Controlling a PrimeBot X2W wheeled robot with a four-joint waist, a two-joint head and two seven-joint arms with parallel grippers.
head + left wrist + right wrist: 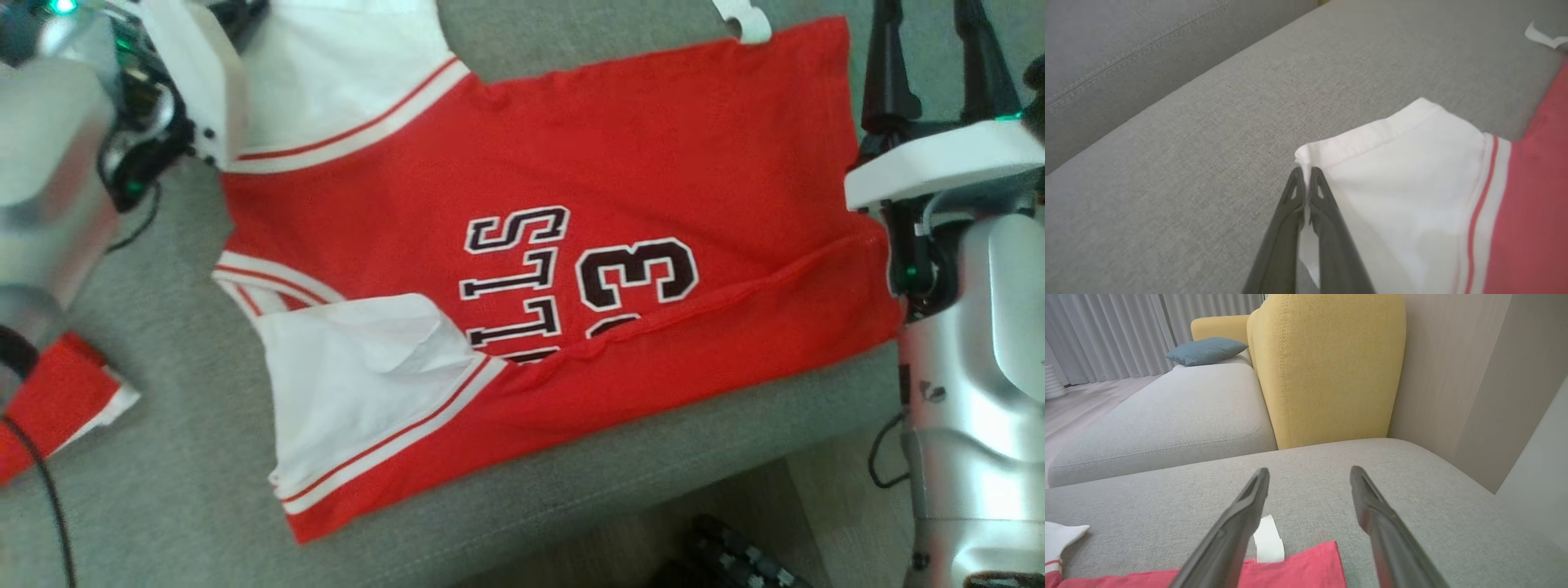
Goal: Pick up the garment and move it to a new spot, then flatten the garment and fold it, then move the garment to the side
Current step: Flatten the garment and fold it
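Flattening step, I'd say: jersey [653, 163] lies spread on the sofa seat [163, 457], left gripper [1305, 174] clamped on its white sleeve corner [1331, 151] (right gripper [1309, 472] gapes above the hem [1306, 565]). Next: pinch that hem, pull taut.

Before me the red jersey [620, 163], white-sleeved with black lettering, lies spread across mid-frame, its lower edge folded over.

One numbered jersey [571, 163] – two end effectors [1306, 173] [1309, 473] – one blue cushion [1206, 351]
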